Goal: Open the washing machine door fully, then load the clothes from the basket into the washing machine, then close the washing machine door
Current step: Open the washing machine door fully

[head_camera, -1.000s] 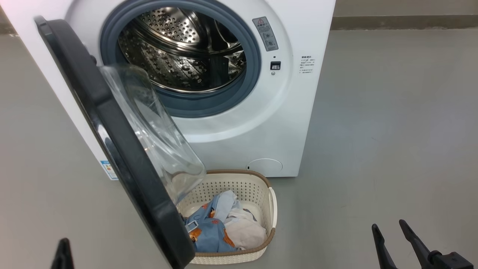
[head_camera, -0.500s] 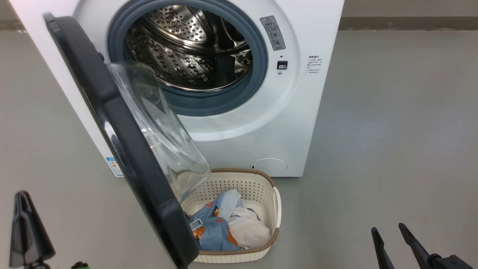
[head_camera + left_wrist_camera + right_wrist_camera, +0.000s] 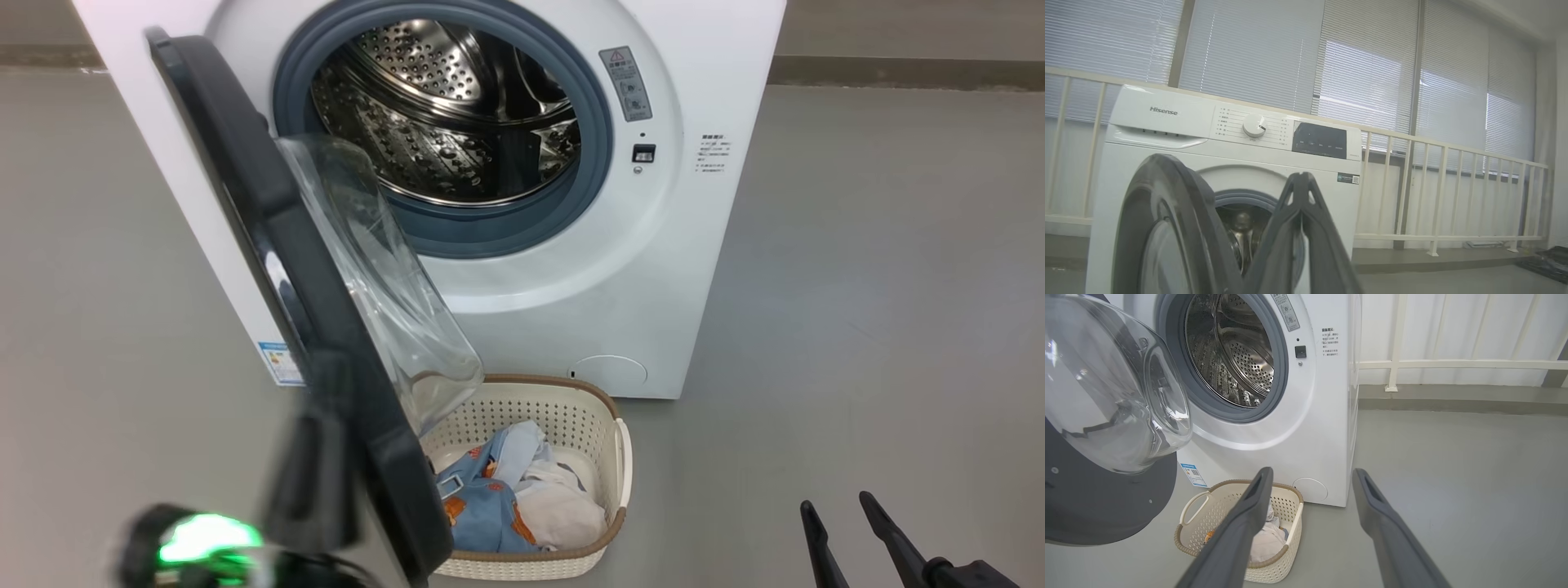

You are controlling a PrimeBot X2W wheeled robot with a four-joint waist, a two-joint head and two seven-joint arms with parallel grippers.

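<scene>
The white washing machine (image 3: 571, 310) stands with its steel drum (image 3: 457, 122) exposed. The washing machine door (image 3: 269, 204), a black ring with a clear glass bowl (image 3: 1114, 396), is swung out toward me, roughly edge-on. Below it the cream basket (image 3: 571, 400) sits on the floor, holding the clothes: a blue bear-print garment (image 3: 482, 506) and a white one (image 3: 563, 514). My left gripper (image 3: 326, 384), blurred and shut on nothing, is beside the door's outer face near its lower edge; contact is unclear. Its fingers (image 3: 1300, 192) are pressed together. My right gripper (image 3: 841, 523) hangs open, right of the basket (image 3: 1241, 539).
Grey floor (image 3: 857, 286) spreads wide to the right of the machine and to its left. A white railing (image 3: 1453, 364) and blinds (image 3: 1363, 81) run behind the machine. The door's bowl overhangs the basket's left end.
My left gripper swept from the lower left corner rightward and up to the door's outer side. The camera shifted too, moving the scene right. The right gripper stayed open.
</scene>
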